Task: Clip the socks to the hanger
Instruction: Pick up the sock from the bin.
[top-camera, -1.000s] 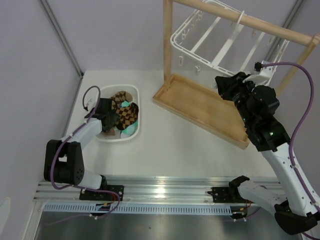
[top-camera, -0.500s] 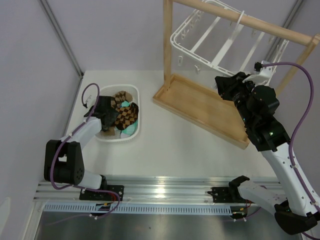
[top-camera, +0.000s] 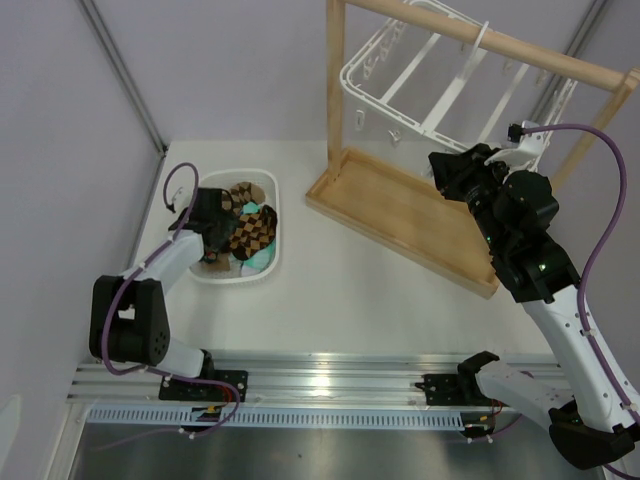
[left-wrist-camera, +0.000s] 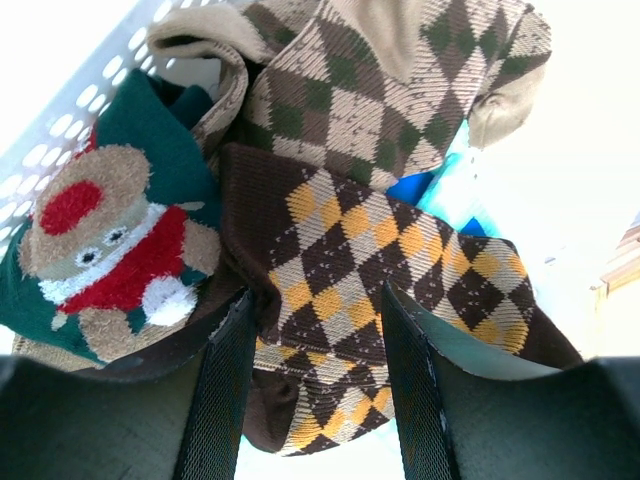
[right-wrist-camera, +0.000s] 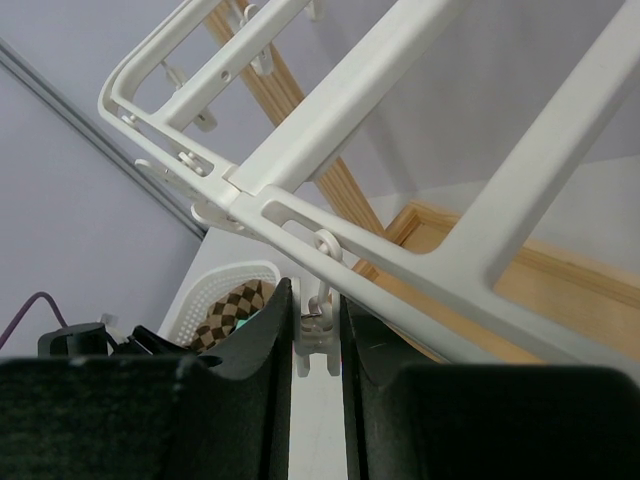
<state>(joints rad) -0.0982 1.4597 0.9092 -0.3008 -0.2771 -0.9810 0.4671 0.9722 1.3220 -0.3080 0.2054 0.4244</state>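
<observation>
Nearby, our left gripper (left-wrist-camera: 318, 300) hangs with jaws apart astride the brown argyle sock (left-wrist-camera: 370, 250) in the basket (left-wrist-camera: 60, 130). Farther off, our right gripper (right-wrist-camera: 314, 295) pinches a clip (right-wrist-camera: 317, 350) under the hanger (right-wrist-camera: 350, 95). We judge the pick comes next: close, then lift.

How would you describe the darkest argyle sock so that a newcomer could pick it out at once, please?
Find the white mesh basket on the left, piled with socks. The left gripper is right over the dark brown argyle sock. Its orange and cream diamonds distinguish it from the tan, green-diamond sock and the teal sock.
</observation>
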